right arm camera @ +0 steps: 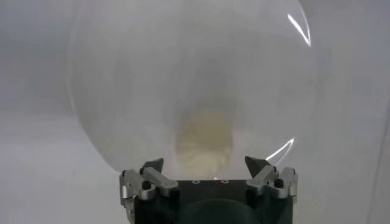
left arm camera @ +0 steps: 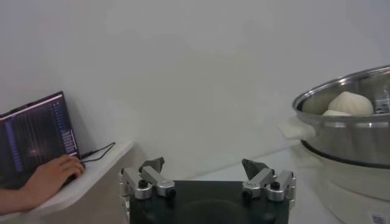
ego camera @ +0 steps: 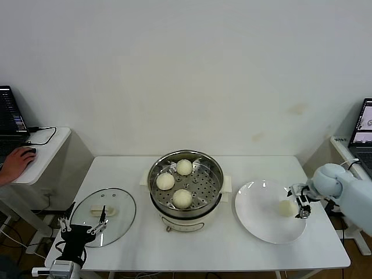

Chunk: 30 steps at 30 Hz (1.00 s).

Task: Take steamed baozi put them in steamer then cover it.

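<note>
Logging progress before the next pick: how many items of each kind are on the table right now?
Baozi: 4, with 3 in the steamer and 1 on the plate
Steamer: 1
Plate: 1
Lid: 1
Total: 7

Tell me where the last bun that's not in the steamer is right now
The last baozi sits on the white plate at the table's right side in the head view, right of the steamer, with the right gripper beside it, fingers open.
</note>
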{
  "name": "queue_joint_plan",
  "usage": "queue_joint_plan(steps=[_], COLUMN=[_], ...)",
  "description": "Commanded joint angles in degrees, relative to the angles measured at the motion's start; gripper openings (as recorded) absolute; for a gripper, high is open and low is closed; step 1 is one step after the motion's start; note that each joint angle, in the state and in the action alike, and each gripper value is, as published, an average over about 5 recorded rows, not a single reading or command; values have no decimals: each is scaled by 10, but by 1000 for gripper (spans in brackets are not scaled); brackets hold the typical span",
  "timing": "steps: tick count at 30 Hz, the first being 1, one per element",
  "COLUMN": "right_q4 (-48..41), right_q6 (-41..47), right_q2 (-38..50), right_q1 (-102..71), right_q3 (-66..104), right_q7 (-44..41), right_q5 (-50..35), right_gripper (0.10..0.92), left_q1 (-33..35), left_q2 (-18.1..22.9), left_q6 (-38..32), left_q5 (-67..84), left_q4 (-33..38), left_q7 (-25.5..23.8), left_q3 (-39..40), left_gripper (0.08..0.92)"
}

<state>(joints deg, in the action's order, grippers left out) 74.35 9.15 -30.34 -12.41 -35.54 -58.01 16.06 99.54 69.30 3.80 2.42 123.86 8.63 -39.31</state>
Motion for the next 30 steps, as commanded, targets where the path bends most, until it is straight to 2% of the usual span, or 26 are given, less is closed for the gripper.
queue_joint_plan(steps=[1, 18, 27, 30], right_q4=[-25, -25, -1, 22], right_q6=[4, 9, 13, 20], right_q2=[-28, -27, -7, 11], right_q1=[-21, -19, 24, 74], right_q3=[19, 18, -4, -41], right_q7=[9, -2, -11, -14], right_q5=[11, 17, -6, -34], right_gripper=[780, 582, 511, 510], left_q1=[1, 3, 2, 0], left_q2=[2, 4, 3, 1], left_q6=[-1, -2, -2, -1], left_q5=[-2, -1, -1, -1], left_q4=[-1, 2, 8, 10], left_q7=[0, 1, 0, 0], left_q3=[0, -2, -4, -3], left_gripper=[823, 823, 823, 823])
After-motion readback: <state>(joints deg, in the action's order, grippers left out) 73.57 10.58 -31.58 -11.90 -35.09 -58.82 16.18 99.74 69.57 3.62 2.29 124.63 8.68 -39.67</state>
